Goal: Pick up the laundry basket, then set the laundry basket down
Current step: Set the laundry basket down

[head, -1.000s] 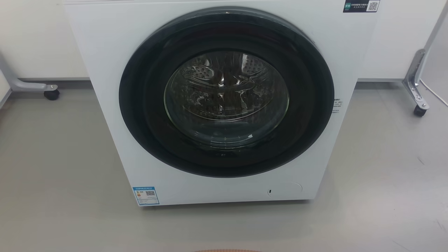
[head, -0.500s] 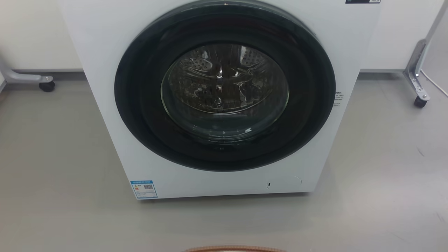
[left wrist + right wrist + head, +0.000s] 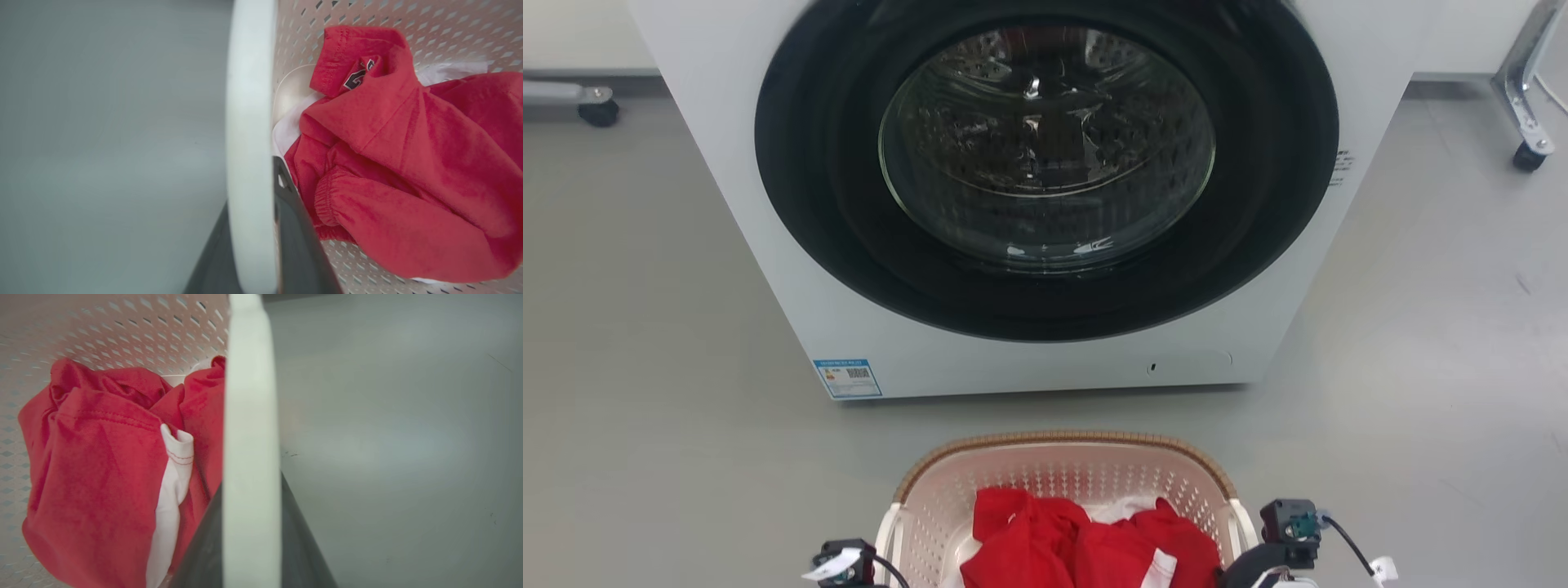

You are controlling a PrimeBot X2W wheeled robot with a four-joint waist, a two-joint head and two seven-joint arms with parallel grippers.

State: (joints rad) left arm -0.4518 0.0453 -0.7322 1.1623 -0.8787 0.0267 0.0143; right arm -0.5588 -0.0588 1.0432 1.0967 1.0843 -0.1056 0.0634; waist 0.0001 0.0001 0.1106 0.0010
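Note:
The laundry basket [image 3: 1058, 472], cream with perforated walls and a tan rim, sits at the bottom middle of the head view. It holds red garments [image 3: 1086, 547] and a white cloth. Its white left handle [image 3: 249, 122] runs between the two dark fingers of my left gripper [image 3: 251, 192], which is shut on it. Its white right handle [image 3: 250, 396] is clamped the same way by my right gripper [image 3: 251, 486]. The left wrist block [image 3: 843, 565] and the right wrist block [image 3: 1286, 529] flank the basket. Whether the basket rests on the floor cannot be told.
A white washing machine [image 3: 727, 204] stands just beyond the basket, its dark round door [image 3: 1045, 155] shut. Metal legs on castors stand at the far left [image 3: 596, 110] and far right [image 3: 1527, 155]. Grey floor [image 3: 645, 408] lies on both sides.
The head camera has tipped down and the whole picture has shifted. The machine sits higher in the picture. The basket, earlier only a sliver of rim, now shows with both wrists.

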